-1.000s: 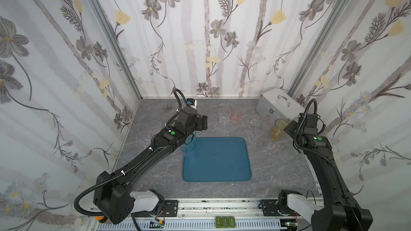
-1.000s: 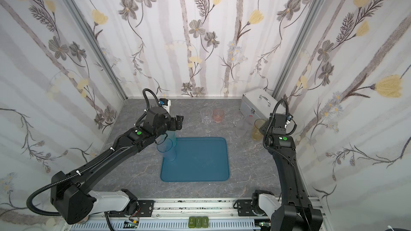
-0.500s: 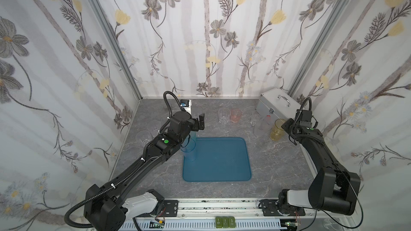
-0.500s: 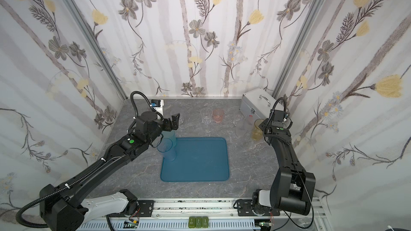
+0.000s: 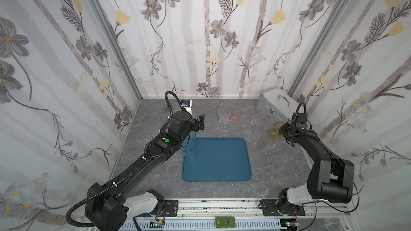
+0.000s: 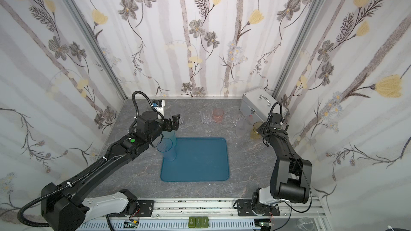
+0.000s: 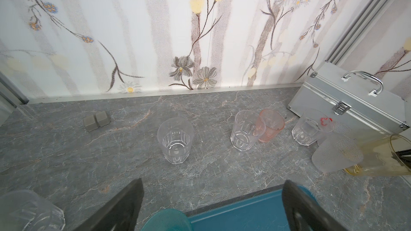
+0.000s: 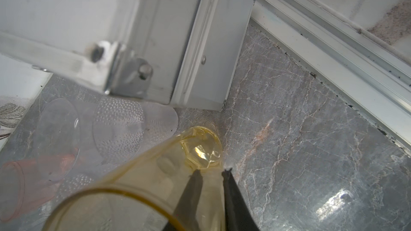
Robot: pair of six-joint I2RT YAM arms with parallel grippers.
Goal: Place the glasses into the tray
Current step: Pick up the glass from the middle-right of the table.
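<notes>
Only blue glasses (image 5: 188,152) in the tray (image 5: 222,163); left gripper (image 7: 211,185) agape, right gripper (image 8: 212,172) tight on amber glass (image 8: 133,185)

The tray (image 5: 216,158) is teal blue on a grey table (image 5: 273,170) with pale marble lines. The walls (image 5: 195,30) are white with grey stripes and grey and yellow flowers. There is a yellow glass (image 5: 274,132), a pink glass (image 5: 236,115), a blue glass (image 5: 189,151) and a silver case (image 5: 272,104).
</notes>
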